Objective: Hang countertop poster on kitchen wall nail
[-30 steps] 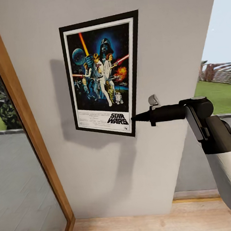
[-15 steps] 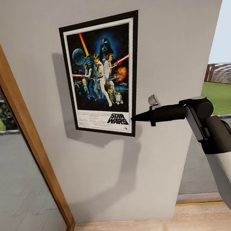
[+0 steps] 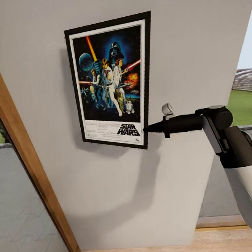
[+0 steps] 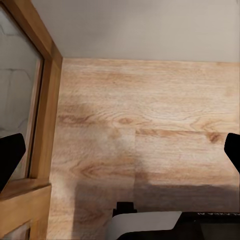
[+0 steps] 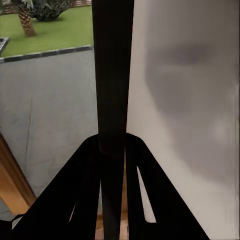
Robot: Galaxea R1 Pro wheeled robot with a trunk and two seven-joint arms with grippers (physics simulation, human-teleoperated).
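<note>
The Star Wars poster (image 3: 110, 81) stands upright in front of the light grey wall (image 3: 195, 39), its shadow narrow behind its left edge. My right gripper (image 3: 148, 129) is shut on the poster's lower right edge. In the right wrist view the poster's black edge (image 5: 112, 75) runs straight up between the closed fingers (image 5: 85, 200), beside the wall. My left gripper (image 4: 120, 155) hangs open over the wooden floor (image 4: 145, 115), with its black fingertips (image 4: 10, 160) far apart. The wall nails are hidden or out of view, and the kitchen countertop is out of view.
A slanted wooden frame (image 3: 25, 150) with glass borders the wall on the left. Past the wall's right edge is a window onto a lawn (image 3: 250, 103). The wood floor (image 3: 152, 251) runs along the wall's foot.
The whole view has shifted, so the camera has moved: the wall now fills more of the picture. The poster's shadow on the wall has narrowed. Poster and right gripper keep their place.
</note>
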